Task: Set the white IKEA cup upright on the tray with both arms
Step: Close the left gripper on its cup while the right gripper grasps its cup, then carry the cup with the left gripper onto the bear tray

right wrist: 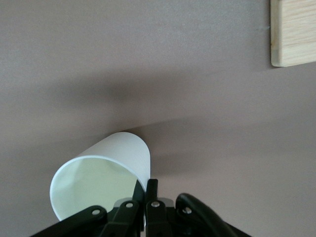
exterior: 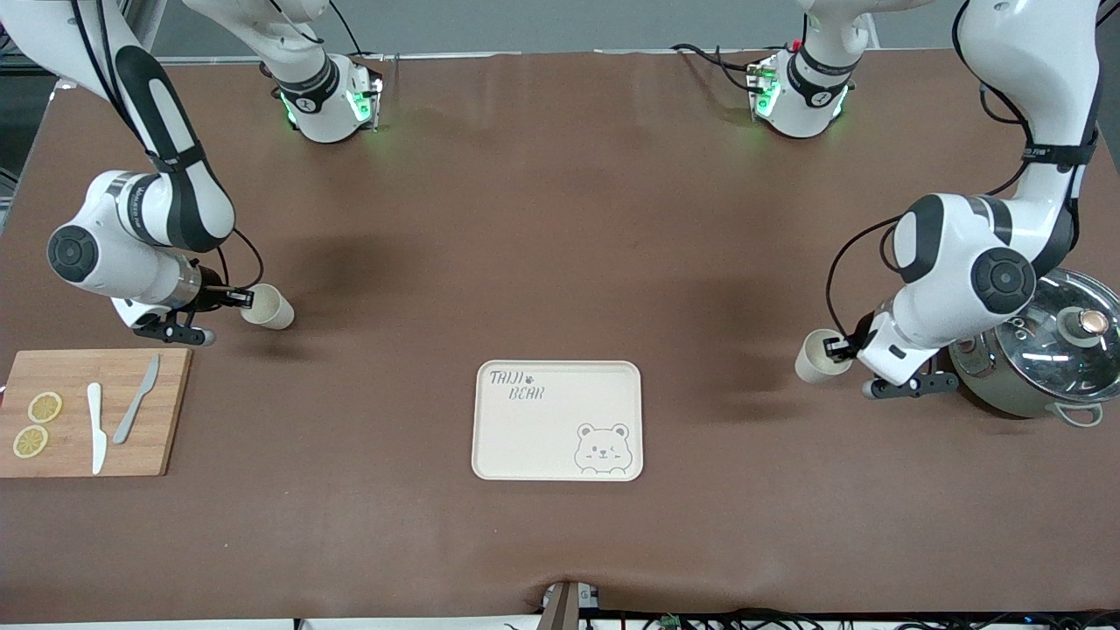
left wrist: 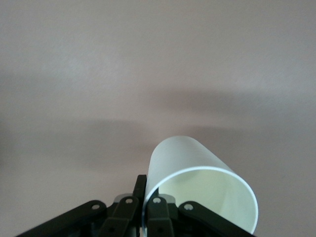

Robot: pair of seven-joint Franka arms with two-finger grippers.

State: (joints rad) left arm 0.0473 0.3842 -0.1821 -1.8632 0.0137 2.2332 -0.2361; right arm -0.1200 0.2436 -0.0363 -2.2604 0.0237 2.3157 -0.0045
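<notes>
At opposite ends of the table, the right gripper (exterior: 238, 298) and left gripper (exterior: 842, 348) each pinch a tipped white cup (exterior: 269, 307) (exterior: 819, 357) by its rim, ready to carry it to the tray (exterior: 557, 421), which sits centred near the front edge.

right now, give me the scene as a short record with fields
left gripper: shut on the rim of one cup, cup on its side, beside the pot
right gripper: shut on the rim of second cup, cup on its side, near the cutting board
tray: bare, flat on the table, between the two cups, nearer the front camera
cutting board: two lemon slices, two knives
</notes>
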